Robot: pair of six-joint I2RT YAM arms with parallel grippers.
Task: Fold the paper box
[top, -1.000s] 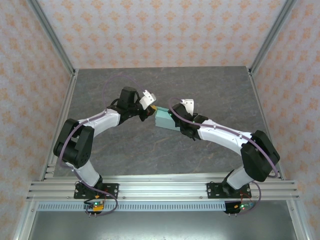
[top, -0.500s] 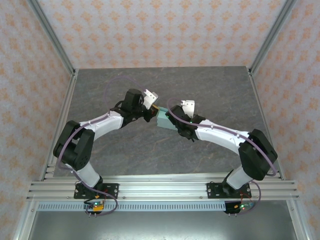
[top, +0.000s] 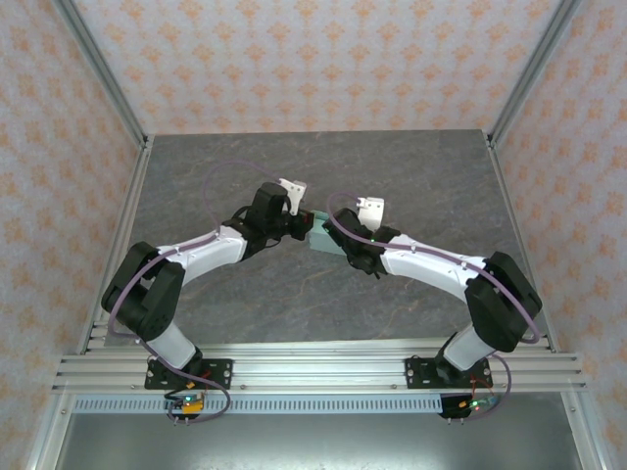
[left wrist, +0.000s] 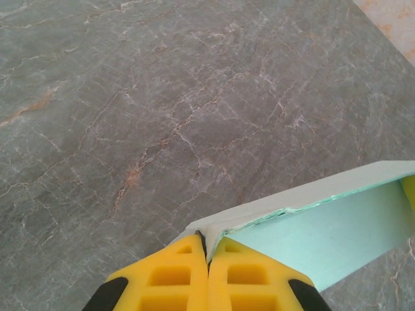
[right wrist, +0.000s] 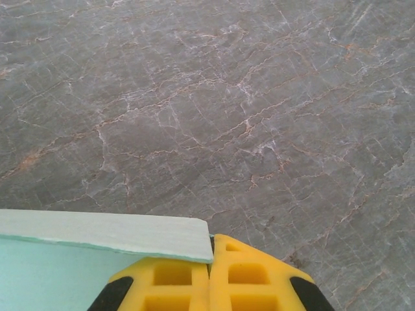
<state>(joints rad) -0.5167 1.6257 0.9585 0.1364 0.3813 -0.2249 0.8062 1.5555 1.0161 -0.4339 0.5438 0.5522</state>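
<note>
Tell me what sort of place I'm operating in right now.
Most likely a staged robot test cell, not a real room: aluminium frame posts, printed patterned wall panels, and a marble-look tabletop edged by a mounting rail.

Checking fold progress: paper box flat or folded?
Folded, at least partly: paper box shows a wall creased against a panel, pinched by left gripper and right gripper. Finished: cannot tell.

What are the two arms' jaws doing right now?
Left gripper: jaws shut on the paper box.
Right gripper: jaws shut on the same paper box.
</note>
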